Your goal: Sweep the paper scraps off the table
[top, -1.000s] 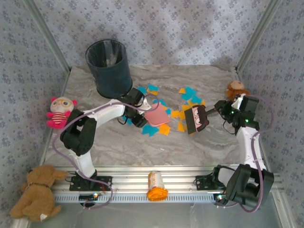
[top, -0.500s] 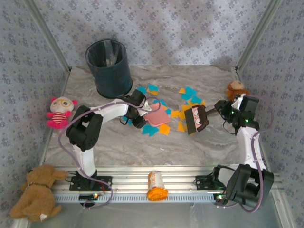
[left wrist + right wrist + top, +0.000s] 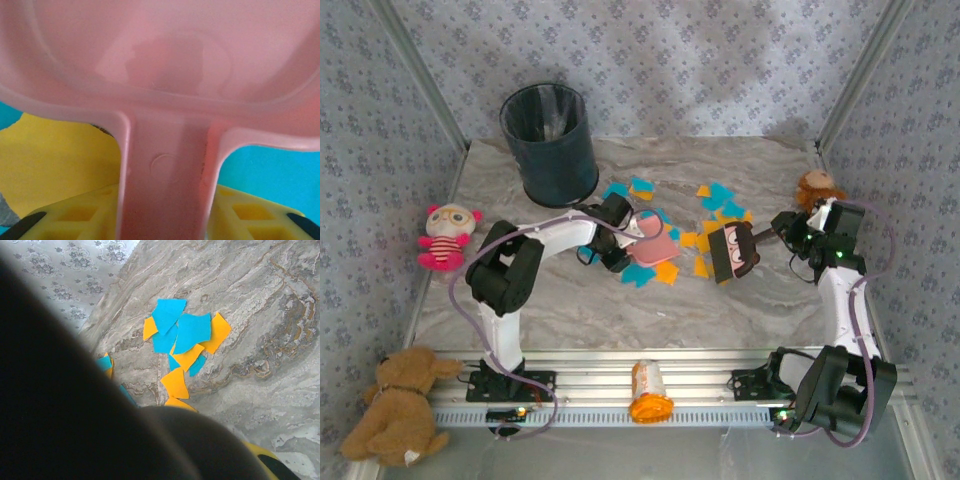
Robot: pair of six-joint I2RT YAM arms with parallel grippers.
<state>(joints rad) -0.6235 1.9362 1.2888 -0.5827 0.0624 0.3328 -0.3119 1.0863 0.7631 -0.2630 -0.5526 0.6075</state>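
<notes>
At the middle of the grey-veined marble desk (image 3: 570,310), find orange-yellow and turquoise paper scraps (image 3: 712,205) strewn between the pink plastic dustpan (image 3: 647,243) and the small cartoon-faced hand brush (image 3: 732,252), a few tucked under the pan. See left jaws set narrow about the pan's handle (image 3: 165,190), yellow pads (image 3: 75,217) flanking it; cannot tell whether clamped. Note right jaws shut tight on the brush. Seat the pan's lip flat on the desk, then sweep toward it in short, low strokes.
</notes>
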